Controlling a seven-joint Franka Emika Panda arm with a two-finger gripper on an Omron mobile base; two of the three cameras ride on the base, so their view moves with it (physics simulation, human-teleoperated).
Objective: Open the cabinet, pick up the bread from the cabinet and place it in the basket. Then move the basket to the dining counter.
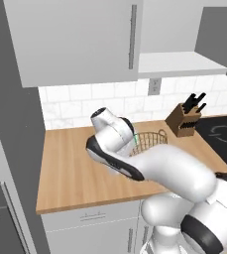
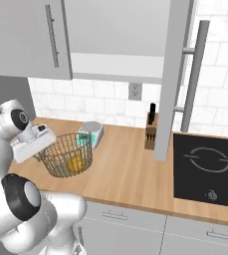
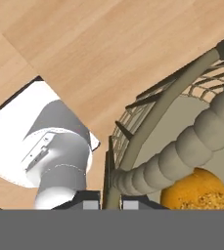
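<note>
The bench (image 1: 70, 168) is being looked down on from behind the arm, from the left in one view and from the right in the other. The basket (image 2: 65, 154) and the white tile wall (image 1: 110, 101) are being shared by both. The basket's rim (image 3: 147, 122) is being seen from very near, along the fingers (image 3: 90, 201), in the hand view.

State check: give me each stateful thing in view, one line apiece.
cabinet door: swung open
white shelf: bare
bread: lying in the basket
basket: upright on the wood worktop, rim gripped
gripper: jaws shut on the basket rim
cooktop: nothing on it
knife block: holds knives
</note>
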